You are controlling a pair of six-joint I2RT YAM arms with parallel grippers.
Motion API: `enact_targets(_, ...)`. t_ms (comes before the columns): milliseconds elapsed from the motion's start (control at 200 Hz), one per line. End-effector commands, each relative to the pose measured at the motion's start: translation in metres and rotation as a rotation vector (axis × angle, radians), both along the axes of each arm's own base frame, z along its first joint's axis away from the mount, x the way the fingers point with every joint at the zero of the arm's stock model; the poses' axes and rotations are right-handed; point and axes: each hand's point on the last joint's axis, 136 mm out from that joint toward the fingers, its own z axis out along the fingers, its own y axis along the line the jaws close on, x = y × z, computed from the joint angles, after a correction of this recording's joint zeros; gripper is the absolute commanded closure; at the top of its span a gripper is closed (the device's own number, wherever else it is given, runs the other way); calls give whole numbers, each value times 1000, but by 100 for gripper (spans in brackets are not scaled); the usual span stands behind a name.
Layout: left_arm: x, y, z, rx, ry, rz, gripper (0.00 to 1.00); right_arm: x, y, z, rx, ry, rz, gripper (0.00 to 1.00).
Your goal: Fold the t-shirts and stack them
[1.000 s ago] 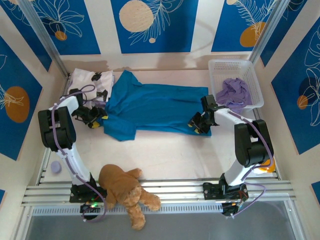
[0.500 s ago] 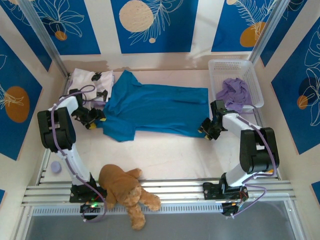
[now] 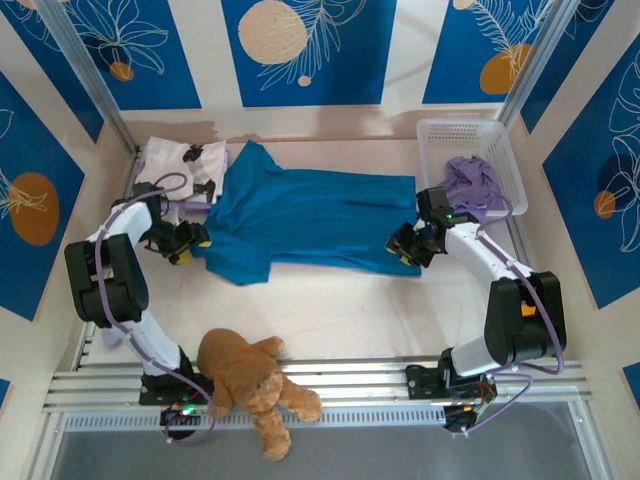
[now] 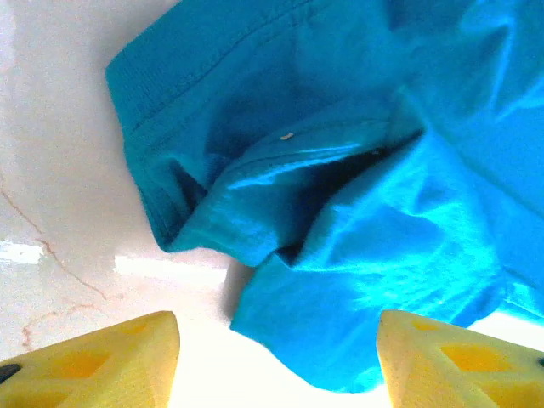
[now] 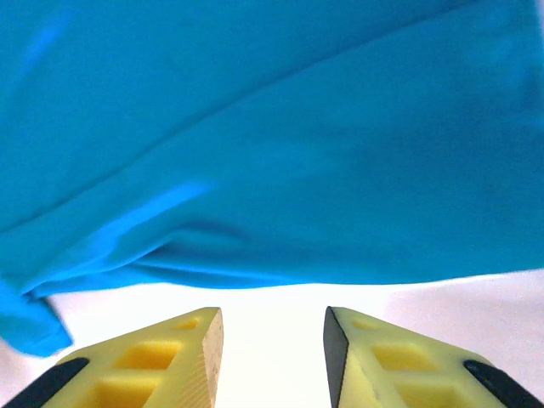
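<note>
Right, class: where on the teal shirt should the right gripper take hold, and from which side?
Take the shirt by its hem near the right-hand corner, sliding in low from the bare table beside it. The cloth lies flat, and that edge runs straight across just ahead of the right gripper, whose jaws stand open.

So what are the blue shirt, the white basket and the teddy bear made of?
Blue shirt: looks like soft knit cloth, perhaps cotton, matte. It wrinkles and shows stitched hems.
Basket: probably stiff white plastic, with lattice walls that hold their shape.
Teddy bear: brown plush, with a fuzzy pile.
</note>
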Motion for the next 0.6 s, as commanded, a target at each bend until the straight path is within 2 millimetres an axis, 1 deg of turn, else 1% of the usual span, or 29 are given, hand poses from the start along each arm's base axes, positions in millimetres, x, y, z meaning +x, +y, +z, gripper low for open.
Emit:
enact_targets(0, 9, 1, 19, -36, -42, 33, 38, 1, 20, -7, 93, 45, 16, 62)
enact_targets(70, 15, 0, 19, -50, -48, 42, 40, 6, 27, -16, 108, 57, 14, 62)
enact_targets(160, 19, -2, 13, -64, -42, 47, 43, 11, 32, -29, 120, 83, 8, 62)
enact_targets(240, 21, -3, 7, -74, -31, 50, 45, 12, 30, -40, 106, 109, -1, 62)
enact_targets(345, 21, -4, -1, -84, -15, 45, 45, 11, 28, -49, 97, 131, -10, 62)
enact_targets(400, 19, -5, -1, -85, -10, 41, 45, 8, 27, -53, 91, 146, -10, 62)
enact_targets(475, 19, -4, 3, -80, -20, 41, 44, 1, 22, -59, 64, 175, -16, 62)
enact_targets(595, 20, -1, 8, -59, -29, 31, 43, -9, 6, -70, 2, 199, -34, 62)
